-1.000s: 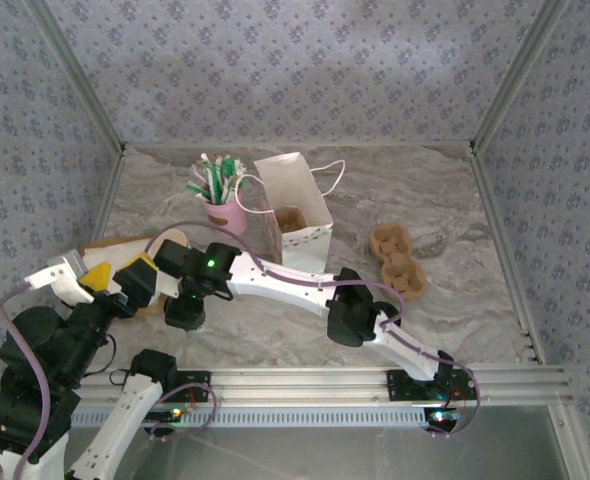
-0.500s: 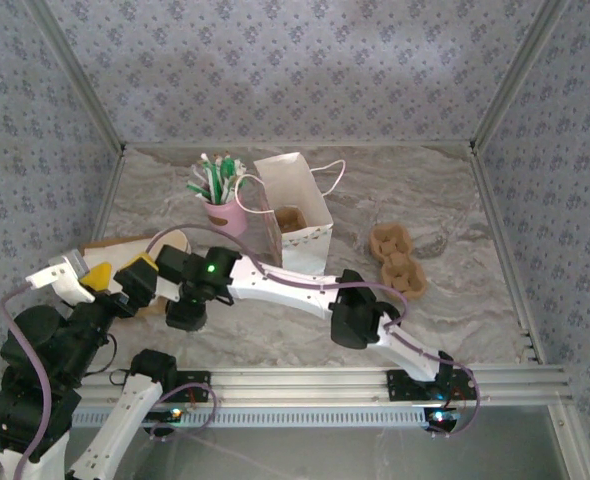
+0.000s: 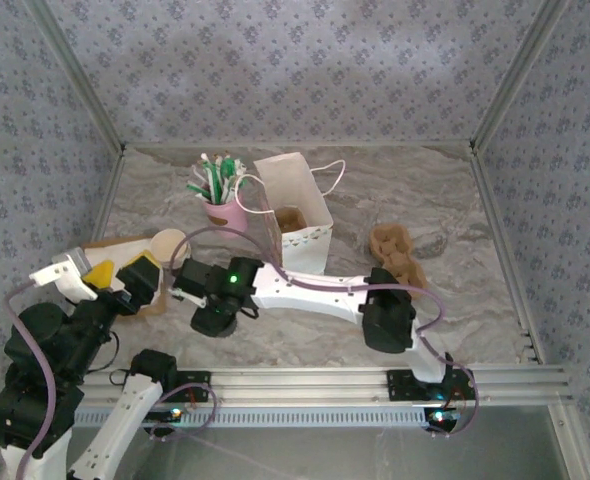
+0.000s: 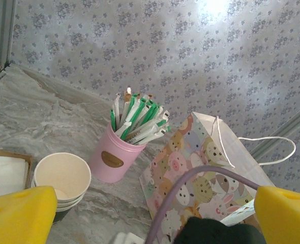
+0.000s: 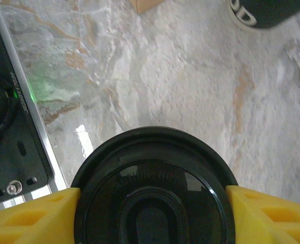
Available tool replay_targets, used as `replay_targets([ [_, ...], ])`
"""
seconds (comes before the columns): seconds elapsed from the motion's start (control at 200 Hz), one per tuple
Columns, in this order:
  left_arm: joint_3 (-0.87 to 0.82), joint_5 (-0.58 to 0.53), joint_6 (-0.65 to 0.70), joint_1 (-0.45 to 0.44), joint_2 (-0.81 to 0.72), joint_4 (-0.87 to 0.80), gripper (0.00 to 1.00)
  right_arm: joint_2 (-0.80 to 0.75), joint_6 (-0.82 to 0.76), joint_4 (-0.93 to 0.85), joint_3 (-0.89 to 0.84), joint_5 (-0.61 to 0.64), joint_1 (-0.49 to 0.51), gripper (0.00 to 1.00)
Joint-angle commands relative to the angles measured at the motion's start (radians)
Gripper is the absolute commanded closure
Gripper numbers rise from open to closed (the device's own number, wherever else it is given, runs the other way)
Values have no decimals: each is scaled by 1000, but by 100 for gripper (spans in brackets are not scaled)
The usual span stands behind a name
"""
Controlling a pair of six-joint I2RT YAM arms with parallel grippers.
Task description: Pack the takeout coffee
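R tool (image 5: pixel 152 216) pinching takeout coffee (image 5: pixel 152 183); L tool (image 4: pixel 155 213) spread wide, empty.
Yellow pads (image 5: pixel 33 216) touch it on both sides; cup over tabletop (image 5: pixel 180 76) nr front rail (image 5: pixel 18 127), in front of paper bag (image 3: pixel 293 205), apart from it.

Bare grey-veined marble tabletop (image 3: pixel 475 215) is left open at the right. The middle back is blocked by a tall white paper bag (image 3: pixel 300 195), a pink cylindrical straw holder (image 3: pixel 220 212) just beside it. A stack of lidless cream paper cups (image 3: pixel 167 245) and a flat cardboard tray (image 3: pixel 110 247) are crowded at the left. A brown moulded pulp carrier (image 3: pixel 390 243) is set right of the bag. The near strip is crossed by the white right arm (image 3: pixel 305 290), with the right gripper (image 5: pixel 152 216) clamped on the black-lidded takeout coffee (image 5: pixel 152 178).
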Motion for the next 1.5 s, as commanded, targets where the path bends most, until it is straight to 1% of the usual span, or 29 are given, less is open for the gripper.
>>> replay_targets([
  [0.0,-13,22,-14,0,9,40,1,-85,121,-27,-96,80,15,30],
  [0.335,-48,51,-47,0,28,69,1,-273,399,-33,-345,204,27,30],
  [0.54,-96,81,-77,0,42,103,1,-377,528,-30,-481,264,24,30],
  [0.784,-128,113,-105,0,78,134,1,-499,660,13,-634,268,-6,29],
  [0.929,-155,141,-128,0,105,154,0,-531,691,36,-683,254,-16,25],
  [1.049,-176,163,-147,0,121,173,1,-554,704,43,-700,252,-16,17],
  [1.244,-209,214,-173,0,153,199,1,-595,691,35,-699,249,-16,8],
  [1.329,-219,223,-179,1,161,201,1,-616,679,21,-693,250,-16,0],
  [1.494,-226,246,-180,0,190,201,1,-659,644,-13,-683,261,-17,0],
])
